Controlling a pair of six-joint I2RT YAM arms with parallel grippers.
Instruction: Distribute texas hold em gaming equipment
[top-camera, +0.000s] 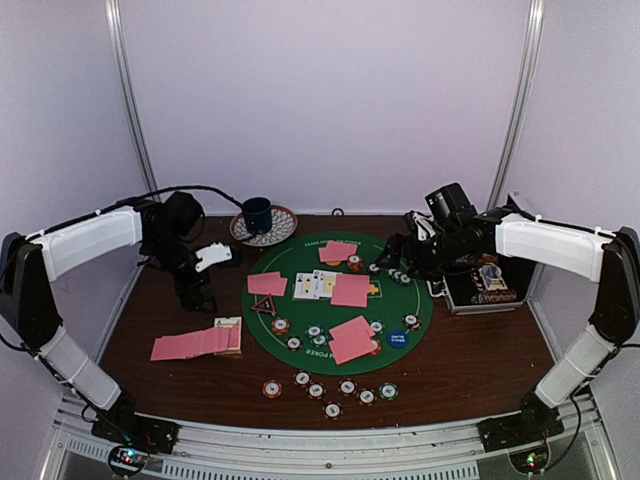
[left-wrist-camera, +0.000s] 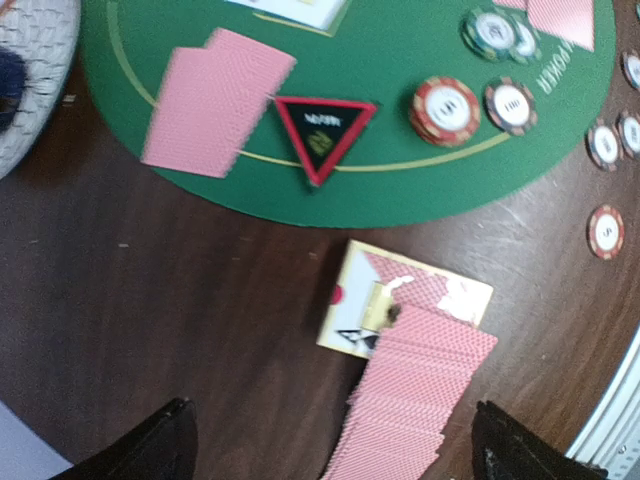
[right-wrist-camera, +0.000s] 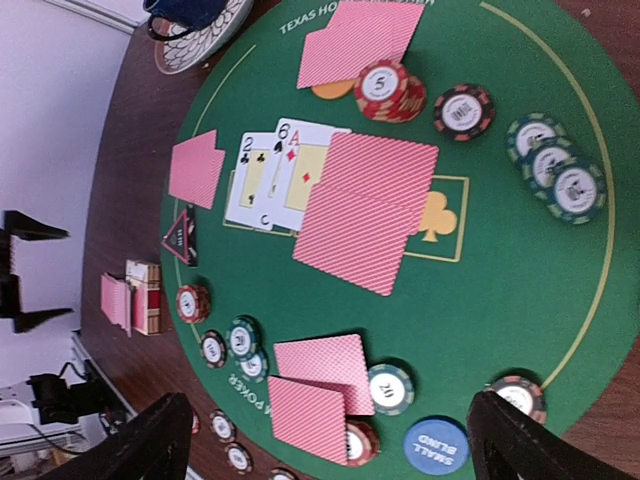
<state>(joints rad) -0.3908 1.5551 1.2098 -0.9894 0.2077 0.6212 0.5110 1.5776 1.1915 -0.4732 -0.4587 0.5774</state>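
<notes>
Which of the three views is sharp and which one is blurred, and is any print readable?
Left wrist view: blurred, the triangle marker and the fanned cards look smeared. Right wrist view: the sharpest, the face-up cards read clearly but the lettering on the blue disc is smeared. Top external view: evenly lit but soft, the loose chips show no readable marks.

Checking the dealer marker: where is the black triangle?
Top view: the triangle marker lies on the green mat at its left edge, just below two pink cards.
</notes>
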